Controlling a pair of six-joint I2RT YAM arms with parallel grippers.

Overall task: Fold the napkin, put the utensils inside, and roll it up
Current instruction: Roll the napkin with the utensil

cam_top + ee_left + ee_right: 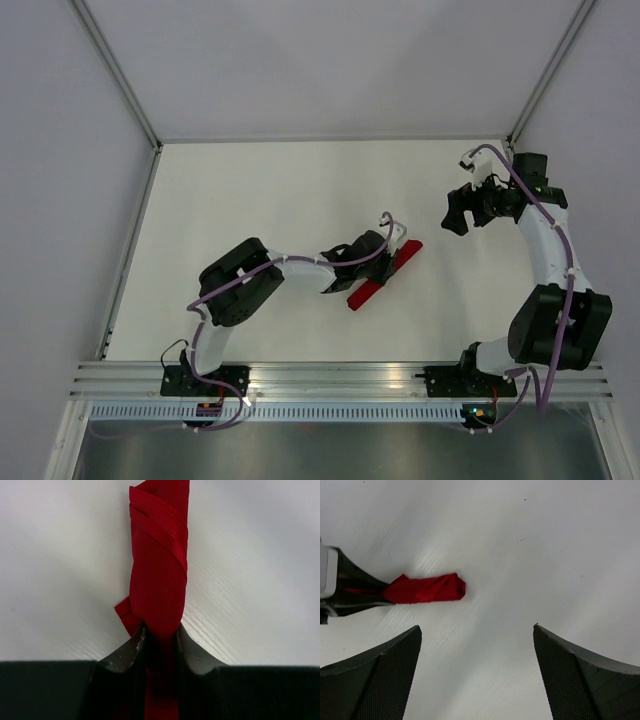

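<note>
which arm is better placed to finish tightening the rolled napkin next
Left. The left gripper is shut around the middle of the rolled napkin. The right gripper is open and hangs well off to the side, touching nothing.

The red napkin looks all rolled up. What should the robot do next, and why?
Probably open the left gripper and let go: the napkin already lies on the table as a tight roll, and the right gripper stands open, well clear.
</note>
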